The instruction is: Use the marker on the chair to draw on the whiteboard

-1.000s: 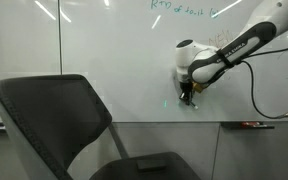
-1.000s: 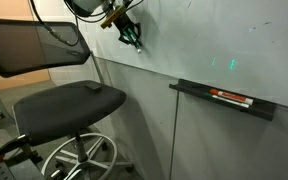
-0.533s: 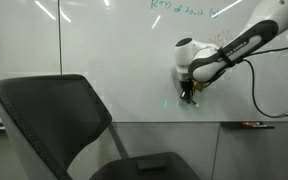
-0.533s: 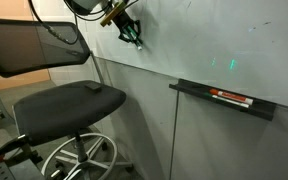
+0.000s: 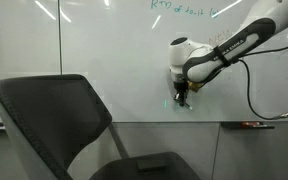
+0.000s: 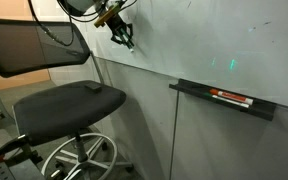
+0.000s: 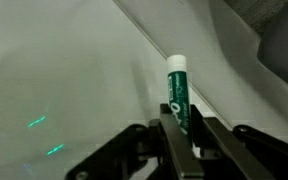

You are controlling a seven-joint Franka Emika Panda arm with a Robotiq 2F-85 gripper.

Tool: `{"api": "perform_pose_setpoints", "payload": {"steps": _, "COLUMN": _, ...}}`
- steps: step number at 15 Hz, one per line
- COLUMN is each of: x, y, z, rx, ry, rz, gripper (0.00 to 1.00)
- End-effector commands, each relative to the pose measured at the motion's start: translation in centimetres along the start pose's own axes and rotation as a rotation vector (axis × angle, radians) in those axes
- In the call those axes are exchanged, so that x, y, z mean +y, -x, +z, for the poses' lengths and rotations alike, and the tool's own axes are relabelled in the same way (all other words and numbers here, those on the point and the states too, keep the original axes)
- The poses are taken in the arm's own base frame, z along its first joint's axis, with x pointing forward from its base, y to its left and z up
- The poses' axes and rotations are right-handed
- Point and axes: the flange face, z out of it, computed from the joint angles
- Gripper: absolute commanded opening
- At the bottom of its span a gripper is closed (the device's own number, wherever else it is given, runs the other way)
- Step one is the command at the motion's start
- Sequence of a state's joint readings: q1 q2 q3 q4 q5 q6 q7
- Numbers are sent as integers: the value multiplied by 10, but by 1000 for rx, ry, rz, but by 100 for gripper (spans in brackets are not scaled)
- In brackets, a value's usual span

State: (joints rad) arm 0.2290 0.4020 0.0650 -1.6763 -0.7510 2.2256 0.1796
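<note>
Hand (image 5: 181,97) hangs fingers-down close against the whiteboard (image 5: 114,50). It sits at the end of an arm (image 5: 234,45) that reaches in from the upper right and bends downward at the wrist. In the wrist view its two fingers (image 7: 170,140) are drawn nearly together, clamping the marker (image 7: 178,88). The marker is a slim stick with a green label and a pale end, and it slants down from between the fingers. Whether its tip touches the surface cannot be told.

From the left in an exterior view, the chair (image 5: 49,110) fills the lower corner with its broad dark backrest, well apart from the hand. Small green marks (image 5: 180,104) sit on the board just left of the fingertips. Further right, a grey ledge (image 5: 269,125) along the board's lower edge carries red and white markers (image 5: 252,124).

From the side, in an exterior view, the padded seat (image 6: 64,103) lies at the left with a small dark object (image 6: 91,87) resting on it. The hand is higher up and against the board, clear of the chair. The ledge and its markers lie to the right.
</note>
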Motion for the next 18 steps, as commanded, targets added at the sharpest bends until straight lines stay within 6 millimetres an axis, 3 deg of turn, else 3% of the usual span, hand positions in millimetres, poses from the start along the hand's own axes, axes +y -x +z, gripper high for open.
{"api": "perform_pose_setpoints", "payload": {"steps": 1, "x": 0, "y": -16, "z": -20, "rx": 28, "ry": -67, "rz": -15, "gripper": 6}}
{"api": "perform_pose_setpoints", "payload": {"steps": 5, "x": 4, "y": -24, "z": -30, "rx": 59, "ry": -100, "rz": -11, "gripper": 6}}
{"api": "perform_pose_setpoints", "payload": {"steps": 6, "x": 0, "y": -19, "z": -45, "rx": 66, "ry": -99, "rz": -12, "gripper": 6}}
{"api": "perform_pose_setpoints", "payload": {"steps": 10, "x": -11, "y": -19, "z": -50, "rx": 43, "ry": -230, "rz": 39, "gripper": 6}}
{"api": "perform_pose_setpoints", "payload": {"steps": 13, "x": -24, "y": -24, "z": -47, "rx": 7, "ry": -344, "rz": 83, "gripper": 6}}
{"api": "perform_pose_setpoints", "payload": {"steps": 18, "x": -10, "y": -32, "z": -23, "rx": -43, "ry": -380, "rz": 150, "gripper": 6}}
